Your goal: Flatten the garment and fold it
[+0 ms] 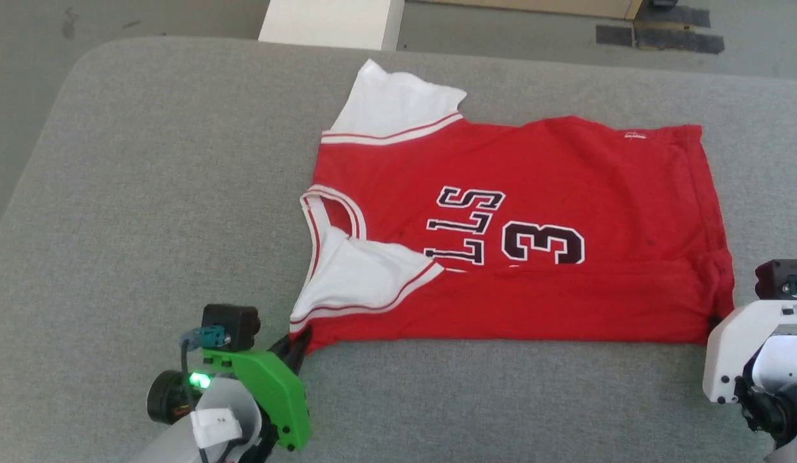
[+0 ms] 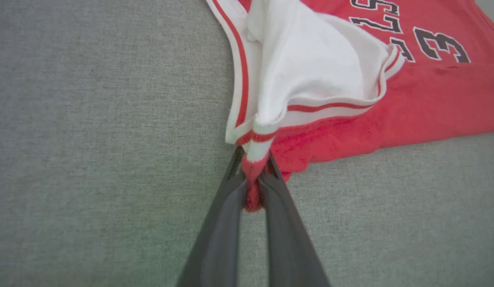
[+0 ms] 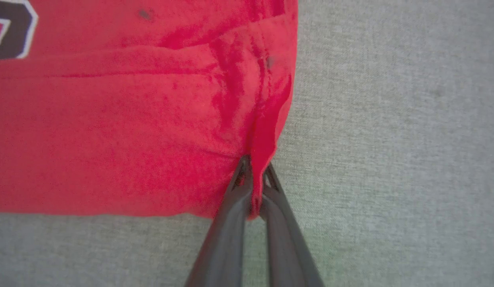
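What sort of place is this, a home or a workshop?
Probably a robot test lab, not a home: the jersey lies on a wide grey padded table, black tape patches mark the bare floor beyond, and the left claw and right claw pinch its near corners.

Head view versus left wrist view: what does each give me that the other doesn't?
Head view: the whole jersey lying sideways on the grey surface, its far sleeve spread out, and the right gripper at the hem corner. Left wrist view: close up, the left gripper shut on bunched fabric at the shoulder corner. Both: the near sleeve folded onto the red chest, and the black lettering.
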